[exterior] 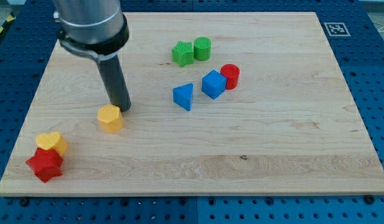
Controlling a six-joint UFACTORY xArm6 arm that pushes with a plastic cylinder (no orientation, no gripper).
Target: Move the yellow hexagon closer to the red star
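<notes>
The yellow hexagon (110,118) lies on the wooden board at the view's left of centre. The red star (45,164) sits near the board's bottom-left corner, with a yellow heart (52,142) touching its upper side. My tip (124,109) rests on the board just to the upper right of the yellow hexagon, touching or nearly touching it. The hexagon is roughly a hand's width up and to the right of the red star.
A green star (182,53) and a green cylinder (202,48) stand at the top centre. A blue triangle (184,96), a blue cube (213,84) and a red cylinder (229,76) cluster right of centre. The blue surface has a marker tag (335,28) just outside the wooden board's top-right corner.
</notes>
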